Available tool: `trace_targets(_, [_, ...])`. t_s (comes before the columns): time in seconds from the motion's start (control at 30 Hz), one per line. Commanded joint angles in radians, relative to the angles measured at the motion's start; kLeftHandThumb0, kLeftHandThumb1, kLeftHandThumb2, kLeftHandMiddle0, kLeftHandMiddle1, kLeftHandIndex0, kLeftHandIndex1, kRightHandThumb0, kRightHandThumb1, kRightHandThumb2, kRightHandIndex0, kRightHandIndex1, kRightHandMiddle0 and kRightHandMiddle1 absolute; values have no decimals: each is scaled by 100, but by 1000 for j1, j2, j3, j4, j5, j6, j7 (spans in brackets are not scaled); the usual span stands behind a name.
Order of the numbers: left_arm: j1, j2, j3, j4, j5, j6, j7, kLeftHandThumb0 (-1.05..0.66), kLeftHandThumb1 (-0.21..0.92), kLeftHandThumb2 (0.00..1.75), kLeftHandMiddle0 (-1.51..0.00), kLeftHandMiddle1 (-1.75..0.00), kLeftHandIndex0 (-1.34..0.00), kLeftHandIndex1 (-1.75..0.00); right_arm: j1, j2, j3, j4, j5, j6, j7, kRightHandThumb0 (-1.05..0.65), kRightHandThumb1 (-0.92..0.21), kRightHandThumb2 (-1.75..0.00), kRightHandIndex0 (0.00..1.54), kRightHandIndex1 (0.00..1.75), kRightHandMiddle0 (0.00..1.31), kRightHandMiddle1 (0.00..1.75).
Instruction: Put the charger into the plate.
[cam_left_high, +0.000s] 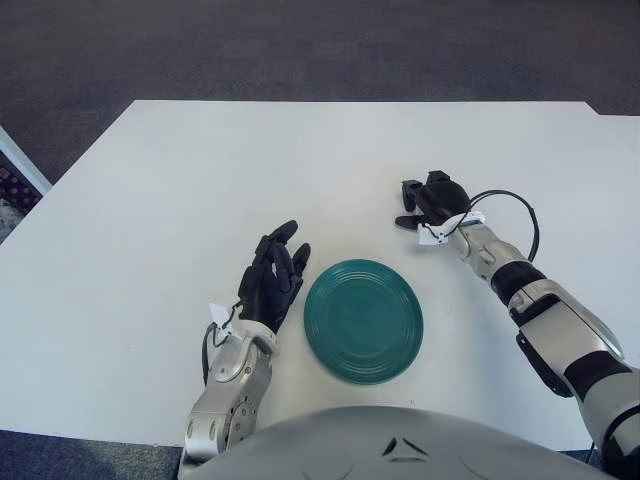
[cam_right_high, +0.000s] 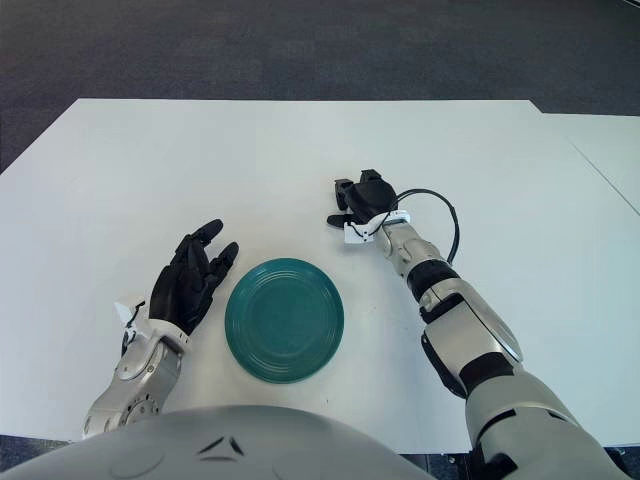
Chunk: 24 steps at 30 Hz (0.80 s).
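Plate (cam_left_high: 363, 320): we count one, teal, empty. Our left hand (cam_left_high: 271, 284) lies just left of it, fingers spread; our right hand (cam_left_high: 431, 201), beyond it, has fingers curled, contents unclear.

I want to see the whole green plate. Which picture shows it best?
The right eye view: the plate sits near the middle there, its whole rim clear, with the left robot hand open beside it. The left eye view shows the same whole plate, just further right.

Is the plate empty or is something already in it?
Empty. The plate shows only bare green surface; the right hand is beyond it, the left hand beside it.
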<state>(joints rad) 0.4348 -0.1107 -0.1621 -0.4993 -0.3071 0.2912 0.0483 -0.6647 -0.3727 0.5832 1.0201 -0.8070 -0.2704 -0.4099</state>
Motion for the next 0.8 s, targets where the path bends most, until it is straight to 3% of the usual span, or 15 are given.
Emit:
trace_targets(0.0, [-8,2,6,-13,-10,8,-8,-97,92,85,-53,-3,-22,-84,45,-3,5,45,9,-9,26,-67,-92,-67,79,175,74,175])
trace_targets(0.43, [-15,8,21,-27,-31,38,-13,-98,92,85,-51,-1,-22,-83,42,-23,3,61,5,-39,-15,-51,-92,-64,83,175,77,175])
trace_targets(0.63, [-19,11,20,-26,-28,32,-15,-97,92,84,-49,0,-22,-83,5,-8,4,144,2,-62,-65,-47,-92,-65,87,175,78,175])
trace_targets(0.77, [-21,18,17,-25,-17,29,-15,-96,92,85,-51,-1,-22,-83,28,-20,9,100,-4,-97,-114,-47,-92,-67,89,175,78,175])
